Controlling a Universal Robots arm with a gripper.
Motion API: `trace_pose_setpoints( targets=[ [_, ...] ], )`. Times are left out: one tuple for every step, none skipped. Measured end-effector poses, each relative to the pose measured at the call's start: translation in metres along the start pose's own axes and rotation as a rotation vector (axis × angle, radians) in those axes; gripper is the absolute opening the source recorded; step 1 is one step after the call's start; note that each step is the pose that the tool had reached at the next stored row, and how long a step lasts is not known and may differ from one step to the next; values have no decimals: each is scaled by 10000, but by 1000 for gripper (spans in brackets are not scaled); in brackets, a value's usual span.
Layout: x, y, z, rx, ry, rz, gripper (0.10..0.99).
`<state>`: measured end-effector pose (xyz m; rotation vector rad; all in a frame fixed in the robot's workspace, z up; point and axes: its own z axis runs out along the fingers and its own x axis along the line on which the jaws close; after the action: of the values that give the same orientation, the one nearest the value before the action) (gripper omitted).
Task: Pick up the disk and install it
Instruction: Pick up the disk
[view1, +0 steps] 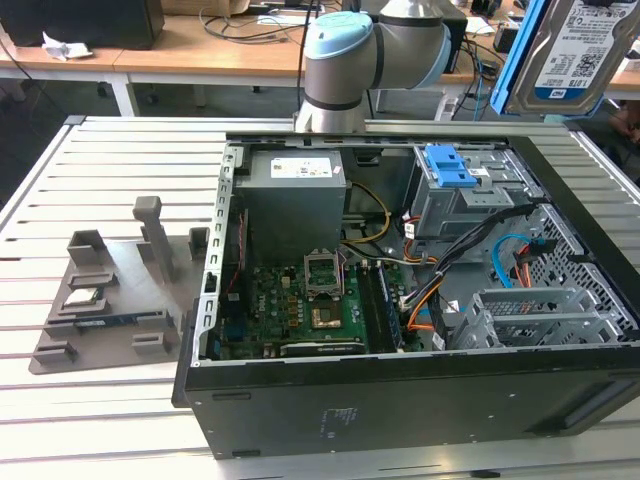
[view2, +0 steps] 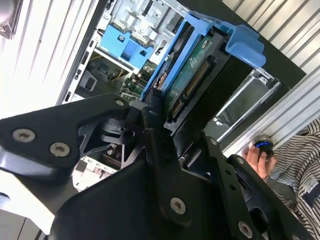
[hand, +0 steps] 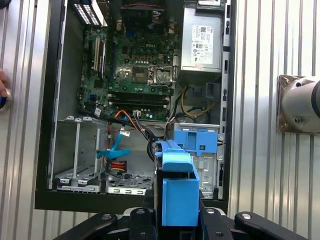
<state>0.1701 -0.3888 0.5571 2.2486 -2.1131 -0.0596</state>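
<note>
The disk (view1: 578, 48), a silver drive with a white-and-blue label in a bright blue carrier, hangs in the air above the far corner of the open computer case (view1: 400, 405) at the exterior view's right. In the second wrist view my gripper (view2: 177, 127) is shut on the disk (view2: 187, 82), its black fingers (view2: 152, 130) clamping the carrier's two sides. The first wrist view looks along the carrier's blue end (hand: 177, 192), held by the gripper (hand: 177, 217) above the case's drive bays.
A drive bay with a ridged blue latch (view1: 450, 172) sits inside the case beside an empty metal cage (view1: 540, 315). A grey fixture (view1: 110, 300) lies on the slatted table at the exterior view's left. A person's hand (view2: 257, 157) rests near the case.
</note>
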Motion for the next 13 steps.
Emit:
trace_pose_setpoints(
  targets=[
    [10, 0, 0, 0, 0, -1, 369],
    [25, 1, 1, 0, 0, 0, 369],
    [36, 2, 1, 0, 0, 0, 369],
    [53, 3, 2, 0, 0, 0, 369],
    [73, 4, 2, 0, 0, -1, 369],
    [89, 5, 3, 0, 0, 0, 369],
    [100, 6, 3, 0, 0, -1, 369],
    [112, 7, 4, 0, 0, -1, 369],
    [123, 7, 4, 0, 0, 0, 369],
    [137, 8, 5, 0, -1, -1, 369],
    [148, 9, 5, 0, 0, -1, 369],
    [162, 10, 5, 0, 0, 0, 369],
    [182, 11, 6, 0, 0, 0, 369]
  ],
)
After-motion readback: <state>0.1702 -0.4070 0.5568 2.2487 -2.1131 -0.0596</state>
